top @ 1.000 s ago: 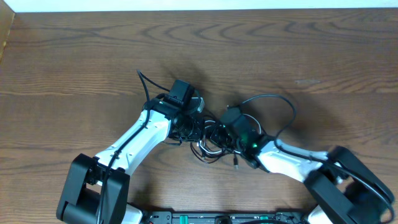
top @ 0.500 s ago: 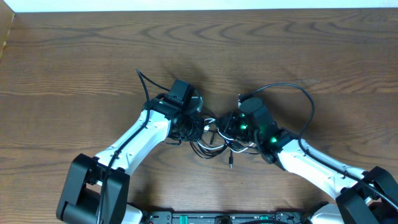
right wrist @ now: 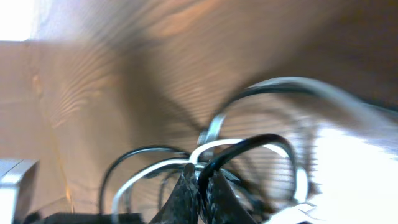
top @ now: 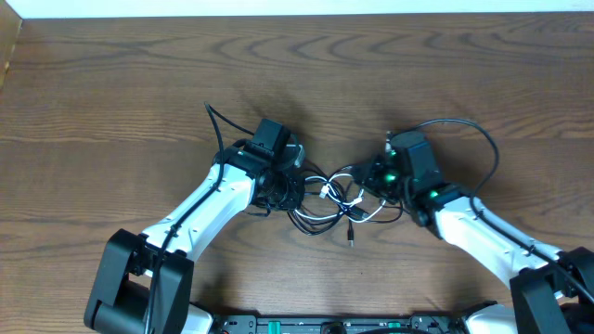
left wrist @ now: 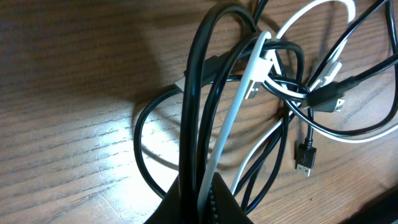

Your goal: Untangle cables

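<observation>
table (top: 111, 83): dark brown wood, grain running left-right | white strip (top: 278, 6): along table's far edge

Overhead: fixed above, facing straight down on the counter (top: 111, 83); arm bases (top: 139, 288) at 6 o'clock.
Left wrist: close range, left end effector (left wrist: 199, 186) at 6 o'clock, facing the cables (left wrist: 186, 112).
Right wrist: even closer, blurred, right end effector (right wrist: 199, 186) at 6 o'clock.
Shared: cables.

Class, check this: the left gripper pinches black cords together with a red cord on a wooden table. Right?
No. The left wrist view shows the left gripper pinching black cords together with a white cord, not red, on the wooden table.
</observation>
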Controlling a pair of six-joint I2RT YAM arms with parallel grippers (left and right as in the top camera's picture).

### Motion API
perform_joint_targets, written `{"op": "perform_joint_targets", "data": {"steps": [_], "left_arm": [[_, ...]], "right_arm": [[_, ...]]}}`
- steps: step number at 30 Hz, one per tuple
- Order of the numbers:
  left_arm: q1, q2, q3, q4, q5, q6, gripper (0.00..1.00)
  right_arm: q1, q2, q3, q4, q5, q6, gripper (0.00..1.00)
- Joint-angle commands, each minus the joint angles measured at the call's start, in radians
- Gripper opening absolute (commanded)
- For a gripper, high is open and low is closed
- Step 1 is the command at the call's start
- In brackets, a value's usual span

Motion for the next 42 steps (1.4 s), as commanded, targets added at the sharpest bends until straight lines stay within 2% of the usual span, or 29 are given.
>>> {"op": "perform_joint_targets", "data": {"steps": [1,6,8,9,10,11,13,15,18,19,21,24,25,26,28,31,37,42], "left_arm": [[-0.002,-0.008,-0.007,-0.003,-0.010,0.026,0.08],[-0.002,-0.008,-0.007,-0.003,-0.010,0.034,0.08],[-0.002,-0.008,-0.007,-0.003,-0.010,0.034,0.08],[-0.002,-0.008,-0.007,-0.003,-0.010,0.034,0.08],[-0.002,-0.008,-0.007,-0.003,-0.010,0.034,0.08],[-0.002,-0.008,-0.007,-0.003,-0.010,0.034,0.08],[-0.002,-0.008,-0.007,-0.003,-0.010,0.034,0.08],[-0.002,-0.008,-0.007,-0.003,-0.009,0.034,0.08],[-0.002,-0.007,-0.007,-0.003,-0.010,0.033,0.08],[-0.002,-0.007,-0.007,-0.003,-0.009,0.034,0.08],[-0.002,-0.007,-0.007,-0.003,-0.009,0.034,0.08],[-0.002,-0.007,-0.007,-0.003,-0.010,0.033,0.08],[-0.002,-0.007,-0.007,-0.003,-0.010,0.033,0.08],[-0.002,-0.007,-0.007,-0.003,-0.010,0.033,0.08],[-0.002,-0.007,-0.007,-0.003,-0.010,0.033,0.08],[-0.002,-0.007,-0.007,-0.003,-0.010,0.033,0.08],[-0.002,-0.007,-0.007,-0.003,-0.009,0.033,0.08],[-0.002,-0.007,-0.007,-0.003,-0.009,0.033,0.08]], "right_arm": [[-0.069,-0.012,-0.004,-0.063,0.031,0.027,0.01],[-0.133,-0.012,-0.004,-0.177,0.137,0.135,0.03],[-0.142,-0.012,-0.004,-0.189,0.143,0.148,0.33],[-0.142,-0.012,-0.004,-0.189,0.143,0.141,0.58],[-0.142,-0.012,-0.004,-0.185,0.140,0.112,0.71],[-0.142,-0.013,-0.003,-0.176,0.119,0.054,0.78],[-0.142,-0.018,-0.003,-0.126,0.015,-0.150,0.83],[-0.143,-0.035,0.002,-0.092,-0.113,-0.305,0.82],[-0.143,-0.087,0.015,-0.083,-0.200,-0.409,0.81],[-0.142,-0.108,0.015,-0.083,-0.211,-0.437,0.78],[-0.140,-0.149,0.015,-0.087,-0.229,-0.520,0.66],[-0.120,-0.185,0.015,-0.108,-0.232,-0.610,0.38],[-0.111,-0.186,0.015,-0.113,-0.232,-0.623,0.35],[-0.101,-0.183,0.015,-0.114,-0.232,-0.633,0.35],[-0.071,-0.169,0.014,-0.114,-0.232,-0.697,0.44],[-0.021,-0.134,0.014,-0.105,-0.224,-0.803,0.49],[0.032,-0.082,0.014,-0.094,-0.084,-0.824,0.45],[0.066,-0.028,0.014,-0.063,-0.074,-0.814,0.45]]}}
